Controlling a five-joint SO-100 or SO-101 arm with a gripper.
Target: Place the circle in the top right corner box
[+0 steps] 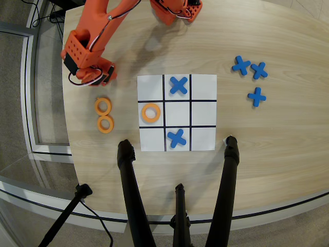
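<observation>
Overhead view: jaws [97,77] sit at upper left over the tabletop [267,154], above two orange circles [103,106] [105,124]; opening state and any held item cannot be determined. A third circle [151,112] lies in the grid's left-middle cell. Blue crosses [178,85] [176,138] occupy the top-middle and bottom-middle cells. The top right corner box [204,86] holds nothing.

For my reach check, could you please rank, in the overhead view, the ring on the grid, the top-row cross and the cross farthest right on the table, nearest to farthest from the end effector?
1. Orange ring on the grid, middle-left cell, nearest the end effector.
2. Blue cross in the top-middle cell.
3. Loose blue cross on bare table, right of the grid, farthest.
</observation>
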